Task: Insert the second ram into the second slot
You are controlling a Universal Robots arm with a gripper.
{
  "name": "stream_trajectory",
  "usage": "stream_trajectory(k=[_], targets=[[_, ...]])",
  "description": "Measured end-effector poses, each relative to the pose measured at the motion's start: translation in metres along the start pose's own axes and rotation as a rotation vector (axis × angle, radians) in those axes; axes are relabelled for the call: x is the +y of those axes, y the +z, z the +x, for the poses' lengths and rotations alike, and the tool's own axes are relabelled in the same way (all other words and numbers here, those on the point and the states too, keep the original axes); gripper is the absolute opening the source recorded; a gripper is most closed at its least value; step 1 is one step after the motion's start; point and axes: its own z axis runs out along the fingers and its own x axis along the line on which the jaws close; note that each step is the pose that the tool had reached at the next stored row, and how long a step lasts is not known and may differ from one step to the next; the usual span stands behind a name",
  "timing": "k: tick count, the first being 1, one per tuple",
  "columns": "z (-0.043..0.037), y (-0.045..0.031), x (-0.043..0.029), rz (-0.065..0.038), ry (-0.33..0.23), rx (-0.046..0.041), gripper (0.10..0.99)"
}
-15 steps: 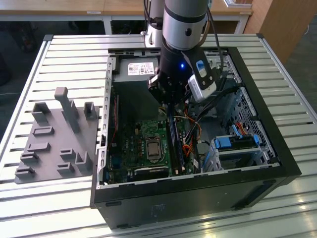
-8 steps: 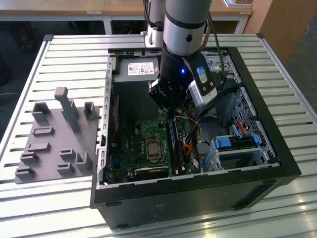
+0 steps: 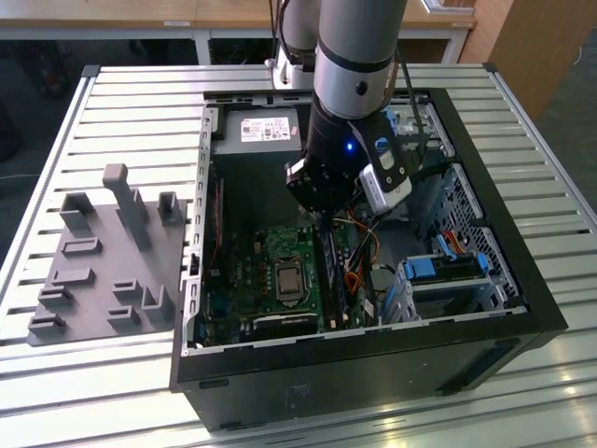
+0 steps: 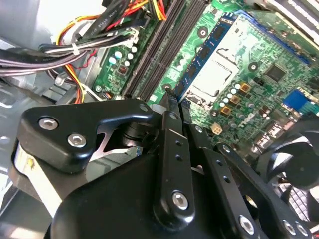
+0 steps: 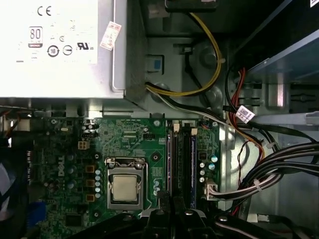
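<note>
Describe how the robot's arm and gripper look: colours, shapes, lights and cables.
The arm is a silver-grey tube with a black band around it and a small blue light near the wrist. A white and black box is fixed beside the wrist. The gripper is matte black, made of flat linked bars joined by silver screws.
</note>
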Motion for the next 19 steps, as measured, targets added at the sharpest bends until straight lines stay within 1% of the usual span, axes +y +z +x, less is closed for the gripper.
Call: stream_trajectory(k=[15,17,19], targets=[[-0.0024,0.0271,-0.0009,0.000,0.014,-0.0002,0.137],[-0.0038,0.0293,-0.0009,0.000,0.017,-0.0002,0.137],[-0.0038,0.0293,-0.0010,0.000,0.018,-0.0002,0.137]])
